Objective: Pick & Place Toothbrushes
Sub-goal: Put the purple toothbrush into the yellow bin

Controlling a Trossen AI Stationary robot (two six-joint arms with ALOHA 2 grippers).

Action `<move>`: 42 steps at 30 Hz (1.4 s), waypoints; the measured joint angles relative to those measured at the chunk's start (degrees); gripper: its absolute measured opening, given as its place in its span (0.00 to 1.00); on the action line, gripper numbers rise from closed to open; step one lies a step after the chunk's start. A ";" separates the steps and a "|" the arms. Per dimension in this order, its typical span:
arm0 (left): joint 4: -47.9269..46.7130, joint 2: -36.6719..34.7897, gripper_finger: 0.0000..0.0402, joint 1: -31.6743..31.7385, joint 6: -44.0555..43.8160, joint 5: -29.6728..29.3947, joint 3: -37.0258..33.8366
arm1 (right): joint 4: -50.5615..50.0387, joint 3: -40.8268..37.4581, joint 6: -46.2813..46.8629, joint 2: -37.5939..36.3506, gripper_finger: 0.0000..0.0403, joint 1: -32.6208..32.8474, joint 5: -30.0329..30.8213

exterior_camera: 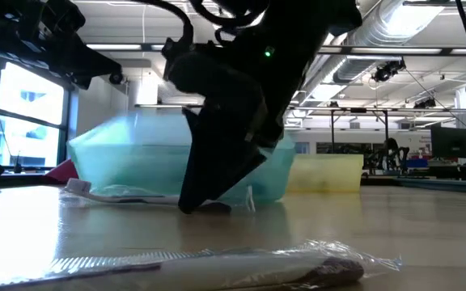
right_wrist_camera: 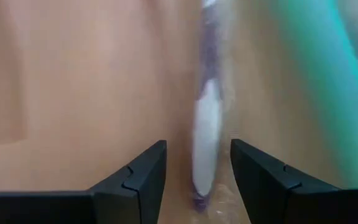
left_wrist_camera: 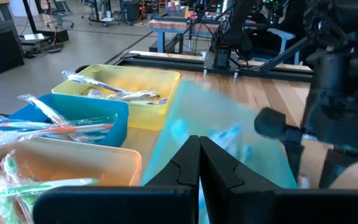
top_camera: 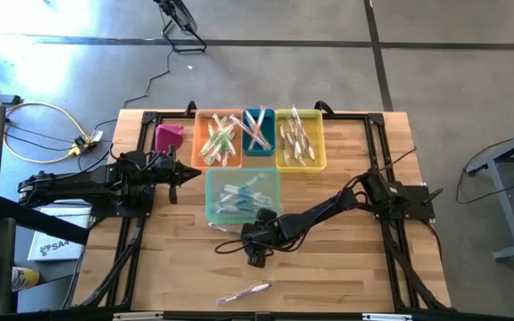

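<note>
While the left gripper [top_camera: 188, 172] waited with its fingers pressed shut beside the left edge of the teal bin [top_camera: 217, 189], the right gripper [right_wrist_camera: 197, 180] hung low over the table [top_camera: 346, 276] just near of that bin, jaws spread around a wrapped toothbrush [right_wrist_camera: 206, 124] lying on the wood, not yet clamped. Another wrapped toothbrush [top_camera: 244, 292] lay alone near the table's near edge. More toothbrushes filled the orange bin [top_camera: 205, 125], blue bin [top_camera: 255, 147] and yellow bin [top_camera: 318, 134] along the far side.

teal bin [top_camera: 214, 198], yellow bin [top_camera: 320, 143]
</note>
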 joint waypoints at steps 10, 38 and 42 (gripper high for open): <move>0.00 -0.01 0.00 0.00 0.00 0.00 -0.02 | 1.57 -0.14 2.08 0.18 0.43 1.18 -0.80; 0.00 0.00 0.00 0.01 0.00 0.00 -0.02 | 1.82 -0.25 -0.54 0.27 0.42 1.15 3.51; 0.01 0.00 0.00 0.00 0.00 0.00 -0.02 | 1.82 -0.24 -0.59 0.27 0.37 1.14 3.86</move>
